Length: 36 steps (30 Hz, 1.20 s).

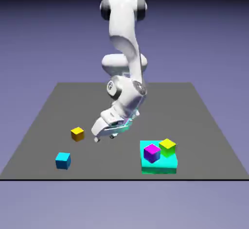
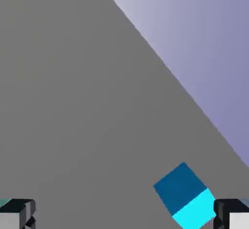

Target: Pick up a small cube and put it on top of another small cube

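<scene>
In the exterior view, the small cyan-blue cube [image 1: 62, 160] sits on the grey tabletop [image 1: 44, 121] near its front edge, toward the exterior view's left, with nothing touching it. Behind it and a little to the right lies a small orange-yellow cube [image 1: 77, 134], well apart from the cyan one. Just right of the orange-yellow cube hangs the gripper [image 1: 104, 137] of the white robot arm [image 1: 125, 43], tilted low over the middle of the tabletop and pointing down toward the exterior view's left. Further right, close to the front edge, rests a larger flat turquoise block [image 1: 159, 164], and on its top stand a small purple cube [image 1: 151, 153] and, beside it to the right, a small yellow-green cube [image 1: 167, 147].

In the hand view, the two grey fingertips [image 2: 17, 214] show at the bottom corners, spread wide apart; the gripper holds nothing. The small cyan-blue cube [image 2: 186, 196] appears low in that view, between the two fingertips and close to the right one, resting on the tabletop. The tabletop's edge runs diagonally across the upper right, with the blue-violet backdrop [image 2: 204, 43] beyond it.
</scene>
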Motion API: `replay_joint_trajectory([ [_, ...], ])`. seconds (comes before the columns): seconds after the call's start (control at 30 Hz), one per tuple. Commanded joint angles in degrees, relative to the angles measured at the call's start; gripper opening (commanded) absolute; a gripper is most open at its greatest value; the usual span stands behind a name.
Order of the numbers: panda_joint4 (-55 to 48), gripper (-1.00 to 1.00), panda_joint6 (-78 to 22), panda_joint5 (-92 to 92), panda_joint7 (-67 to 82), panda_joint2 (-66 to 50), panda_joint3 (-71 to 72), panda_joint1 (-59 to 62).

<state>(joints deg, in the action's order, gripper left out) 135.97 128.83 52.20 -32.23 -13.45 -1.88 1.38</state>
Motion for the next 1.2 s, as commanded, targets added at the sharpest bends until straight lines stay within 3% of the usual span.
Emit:
replay_joint_trajectory([
  [0.0, -1.1, 0.00, -2.0, 2.4, 0.5, -2.1, -0.1, 0.1],
  [0.4, -14.6, 0.00, -26.4, 30.5, 6.0, -27.0, -1.1, 1.2],
  [0.73, -17.6, 0.00, -31.0, 41.7, 4.1, -32.2, 9.7, 17.7],
  [0.77, -17.6, -1.00, -31.0, 41.7, 4.1, -32.2, 9.7, 17.7],
  [1.07, -14.7, -1.00, -26.5, 30.7, 6.0, -27.1, -1.1, 1.2],
  [1.17, -17.2, -1.00, -27.6, 26.0, 6.2, -26.6, -0.8, 3.6],
])
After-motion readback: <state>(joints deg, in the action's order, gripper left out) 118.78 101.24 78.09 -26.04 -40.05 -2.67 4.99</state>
